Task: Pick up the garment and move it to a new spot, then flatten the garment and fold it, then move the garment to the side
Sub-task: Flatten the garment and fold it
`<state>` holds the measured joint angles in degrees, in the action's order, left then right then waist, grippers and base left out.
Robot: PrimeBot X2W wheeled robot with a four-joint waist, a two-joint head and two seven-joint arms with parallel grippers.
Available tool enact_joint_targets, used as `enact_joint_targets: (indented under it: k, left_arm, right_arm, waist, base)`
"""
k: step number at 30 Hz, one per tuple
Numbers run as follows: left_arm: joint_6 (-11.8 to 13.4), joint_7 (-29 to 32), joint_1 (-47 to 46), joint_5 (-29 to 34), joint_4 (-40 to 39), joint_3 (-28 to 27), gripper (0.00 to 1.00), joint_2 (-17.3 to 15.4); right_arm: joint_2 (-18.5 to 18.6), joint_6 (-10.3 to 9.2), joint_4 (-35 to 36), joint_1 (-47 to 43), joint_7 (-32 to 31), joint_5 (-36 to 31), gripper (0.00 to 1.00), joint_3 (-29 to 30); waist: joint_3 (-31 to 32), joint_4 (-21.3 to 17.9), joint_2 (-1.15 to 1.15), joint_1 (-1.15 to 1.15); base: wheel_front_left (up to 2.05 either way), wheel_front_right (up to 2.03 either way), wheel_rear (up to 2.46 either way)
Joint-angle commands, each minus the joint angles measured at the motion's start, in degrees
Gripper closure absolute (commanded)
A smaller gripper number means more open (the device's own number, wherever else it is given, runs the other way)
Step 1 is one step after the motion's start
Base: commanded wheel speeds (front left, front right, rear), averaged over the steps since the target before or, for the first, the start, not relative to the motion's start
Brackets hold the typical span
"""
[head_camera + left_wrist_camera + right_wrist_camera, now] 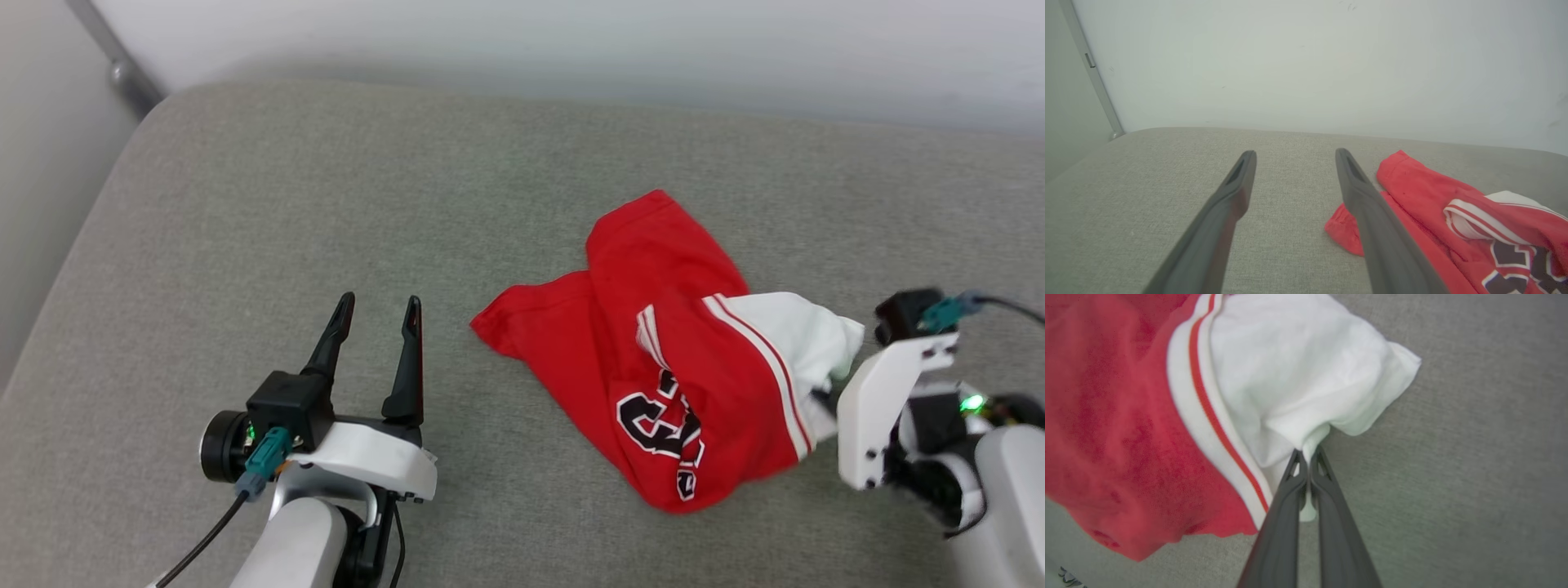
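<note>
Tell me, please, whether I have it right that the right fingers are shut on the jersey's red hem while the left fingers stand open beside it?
Not quite. The right fingers are shut on the jersey's white sleeve, not its red hem; the right wrist view shows this. The left fingers do stand open beside it.

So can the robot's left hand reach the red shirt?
Probably yes. The open left hand sits beside the shirt, with only grey cushion between them.
</note>
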<state>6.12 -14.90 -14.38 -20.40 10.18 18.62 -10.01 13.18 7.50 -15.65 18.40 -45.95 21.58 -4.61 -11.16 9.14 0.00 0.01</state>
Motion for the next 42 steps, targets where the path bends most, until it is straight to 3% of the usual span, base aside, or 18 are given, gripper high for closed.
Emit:
enact_joint_targets:
  k: [1, 7, 11, 16, 20, 21, 22, 23, 27, 35, 42]
  left_arm:
    - [0.1, -0.4, 0.8, 0.1, 0.1, -0.3, 0.0, -0.1]
    - [0.4, -0.3, 2.6, -0.1, -0.1, -1.4, 0.0, -0.7]
    - [0.8, -0.3, 4.0, -0.2, -0.7, -1.5, 0.0, -1.1]
    - [0.9, 0.3, 4.7, -0.4, -0.8, -1.5, 0.0, -1.5]
    - [1.1, 0.9, 5.1, -0.7, -1.0, -1.5, 0.0, -1.9]
    - [1.3, 1.1, 5.4, -0.8, -1.1, -1.6, 0.0, -2.0]
    - [1.4, 1.2, 5.6, -0.9, -1.1, -1.6, 0.0, -2.2]
    - [1.6, 1.5, 6.1, -1.0, -1.2, -1.8, 0.0, -2.4]
    - [2.0, 1.9, 7.0, -1.4, -1.5, -1.9, 0.0, -2.7]
    - [2.5, 2.5, 8.7, -1.8, -2.0, -1.9, 0.0, -3.4]
    - [3.2, 3.5, 10.3, -1.8, -2.2, -1.8, 0.0, -4.1]
  right_arm:
    - [1.4, -0.02, 2.1, 1.9, 1.8, -1.2, 1.0, 0.1]
    - [3.2, -0.02, 8.4, 1.8, 3.6, -4.7, 1.0, 3.0]
    - [2.5, -0.03, 12.6, -4.3, 3.3, -7.8, 1.0, 10.8]
    - [0.0, -0.02, 11.5, -11.7, 3.7, -9.5, 1.0, 18.9]
    - [-4.2, -0.02, 7.0, -17.9, 6.2, -11.7, 1.0, 25.7]
    - [-5.6, -0.02, 5.2, -18.6, 7.2, -11.3, 0.89, 26.6]
    - [-6.1, -0.01, 3.9, -19.0, 8.5, -11.4, 0.63, 26.9]
    - [-7.1, -0.02, 2.1, -18.8, 12.1, -10.8, 0.0, 27.5]
    - [-7.9, -0.02, 1.1, -18.1, 19.5, -10.9, 0.0, 27.8]
    - [-8.7, -0.02, 6.9, -16.8, 34.6, -15.7, 0.0, 30.2]
    - [-9.6, -0.02, 12.3, -17.9, 42.2, -16.3, 0.0, 22.4]
  waist:
    - [1.2, -1.4, 0.0, -0.01]
    - [3.5, -5.5, 0.0, -0.01]
    - [4.7, -8.8, 0.0, -0.01]
    - [5.1, -10.4, 0.0, -0.01]
    - [5.4, -11.3, 0.0, -0.01]
    - [5.5, -11.6, 0.0, -0.01]
    - [5.5, -11.7, 0.0, -0.01]
    - [5.8, -12.0, 0.0, -0.01]
    - [6.5, -12.2, 0.0, -0.01]
    - [8.7, -11.4, 0.0, -0.01]
    - [11.0, -10.0, 0.0, -0.01]
  base:
    - [0.0, 0.0, 0.0]
    - [0.0, 0.0, 0.0]
    - [0.0, 0.0, 0.0]
    - [0.0, 0.0, 0.0]
    - [0.0, 0.0, 0.0]
    - [0.0, 0.0, 0.0]
    - [0.0, 0.0, 0.0]
    - [0.0, 0.0, 0.0]
    - [0.0, 0.0, 0.0]
    - [0.0, 0.0, 0.0]
    - [0.0, 0.0, 0.0]
